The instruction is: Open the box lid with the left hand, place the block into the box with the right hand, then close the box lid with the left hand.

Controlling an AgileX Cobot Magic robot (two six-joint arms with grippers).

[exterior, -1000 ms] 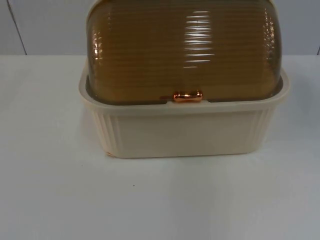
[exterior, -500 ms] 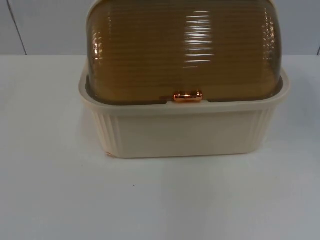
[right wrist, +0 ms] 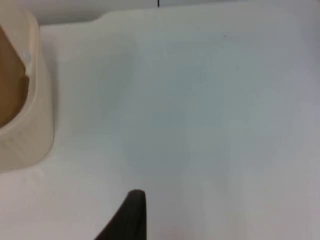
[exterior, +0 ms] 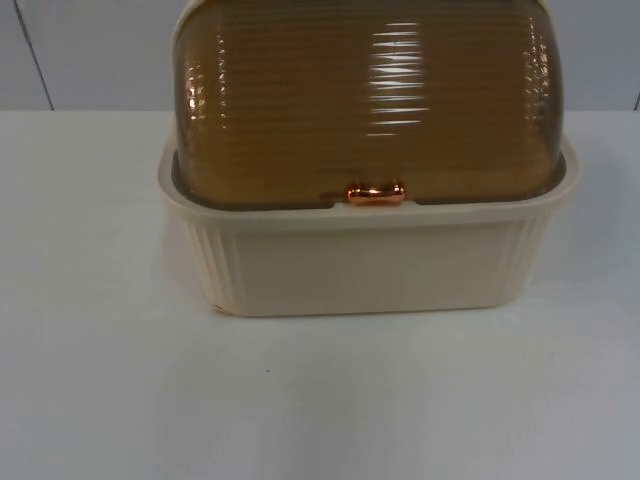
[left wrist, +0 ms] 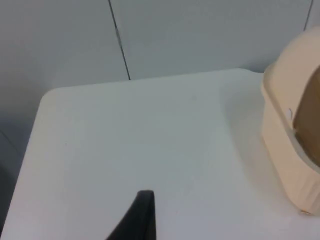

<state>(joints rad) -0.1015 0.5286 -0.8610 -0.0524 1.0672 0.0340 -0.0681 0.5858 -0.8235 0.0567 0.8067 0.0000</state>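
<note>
White table (exterior: 100,400) runs back to a grey partition wall (exterior: 90,50). On it stands the cream box (exterior: 370,265), amber lid (exterior: 365,100) down, copper handle (exterior: 376,193) facing front. Left gripper (left wrist: 142,220) and right gripper (right wrist: 131,217) hover off either side of the box; whether their claws are released or clenched cannot be told.

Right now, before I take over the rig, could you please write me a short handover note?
Left gripper: moving over bare table to the box's left, holding nothing visible.
Right gripper: over bare table to the box's right, likewise.
Cream box sits mid-table by the partition wall; its brown ribbed lid is shut, copper handle at the front rim.
I can't spot the block.
Done: nothing evident. Left: open the lid, put the block in, close the lid.
</note>
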